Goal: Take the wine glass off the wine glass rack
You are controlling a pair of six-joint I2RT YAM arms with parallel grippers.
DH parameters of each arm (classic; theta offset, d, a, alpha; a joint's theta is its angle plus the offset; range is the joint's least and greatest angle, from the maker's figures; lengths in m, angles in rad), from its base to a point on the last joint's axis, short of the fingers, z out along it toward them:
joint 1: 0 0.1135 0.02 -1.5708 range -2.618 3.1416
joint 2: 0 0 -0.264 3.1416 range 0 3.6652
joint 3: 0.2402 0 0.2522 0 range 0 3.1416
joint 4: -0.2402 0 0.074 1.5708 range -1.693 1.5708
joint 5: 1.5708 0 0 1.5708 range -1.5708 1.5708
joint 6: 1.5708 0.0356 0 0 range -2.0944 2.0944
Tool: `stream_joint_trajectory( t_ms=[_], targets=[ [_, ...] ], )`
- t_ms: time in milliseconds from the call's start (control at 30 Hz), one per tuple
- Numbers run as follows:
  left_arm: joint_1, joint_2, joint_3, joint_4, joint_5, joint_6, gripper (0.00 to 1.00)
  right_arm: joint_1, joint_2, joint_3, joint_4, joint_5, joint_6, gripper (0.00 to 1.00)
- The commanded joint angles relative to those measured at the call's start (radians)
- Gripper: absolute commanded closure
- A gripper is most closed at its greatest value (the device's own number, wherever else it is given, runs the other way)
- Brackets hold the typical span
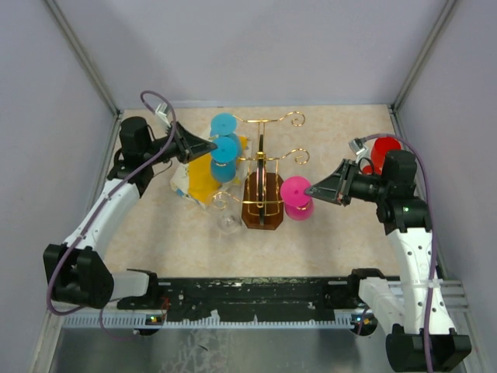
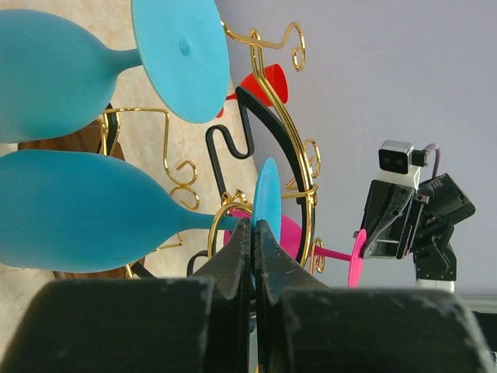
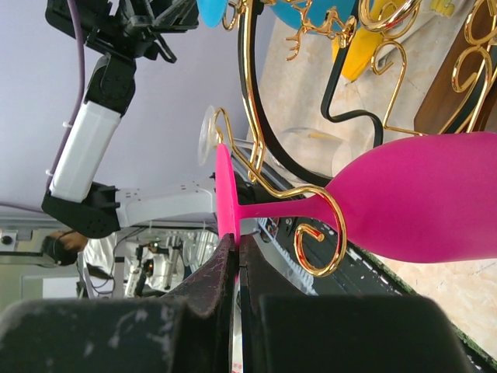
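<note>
**Top view:** The wine glass rack (image 1: 262, 186) stands mid-bench (image 1: 342, 237), gold wire arms rising from a dark wood base. Two blue glasses hang on its left side: the farther blue wine glass (image 1: 224, 124) and, just in front of it, the nearer blue wine glass (image 1: 227, 149). The left pincer (image 1: 210, 145) comes in from the left w/ its tip at the nearer one's foot. The pink wine glass (image 1: 295, 193) hangs on the rack's right side, and the right pincer (image 1: 310, 189) has its tip against it. A clear glass (image 1: 227, 220) hangs from the rack's front-left arm. A yellow-and-white cloth (image 1: 200, 179) lies left of the rack. A red glass (image 1: 384, 149) is behind the right arm.

**Left wrist:** The left pincer's jaws are clamped on the rim of the nearer blue glass's foot disc, seen edge-on. The stem runs through a gold wire loop, so the glass is on the rack. The farther blue glass fills the upper left.

**Right wrist:** The right pincer is closed tight on the edge of the pink foot disc. The pink stem lies in a gold scroll arm, w/ the bowl to the right, so it hangs on the rack. The clear glass shows behind, blurred.
</note>
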Motion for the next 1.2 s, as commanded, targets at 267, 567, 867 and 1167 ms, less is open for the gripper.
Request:
stream_joint_trajectory(
  t_ms=[267,567,867,1167],
  targets=[
    [-0.090,0.011,0.043,0.080,-0.018,-0.039,1.00,-0.004,-0.017,0.007,0.090,-0.043,0.024,1.00],
    [-0.089,-0.074,0.051,-0.078,-0.013,0.027,1.00,-0.004,-0.038,0.003,0.076,-0.082,0.027,1.00],
    [-0.089,-0.114,0.031,-0.149,0.003,0.067,1.00,0.093,-0.044,-0.011,0.051,-0.028,0.021,1.00],
    [-0.089,-0.115,0.028,-0.156,0.031,0.070,1.00,0.166,-0.045,-0.027,0.061,0.023,0.043,1.00]
  ],
)
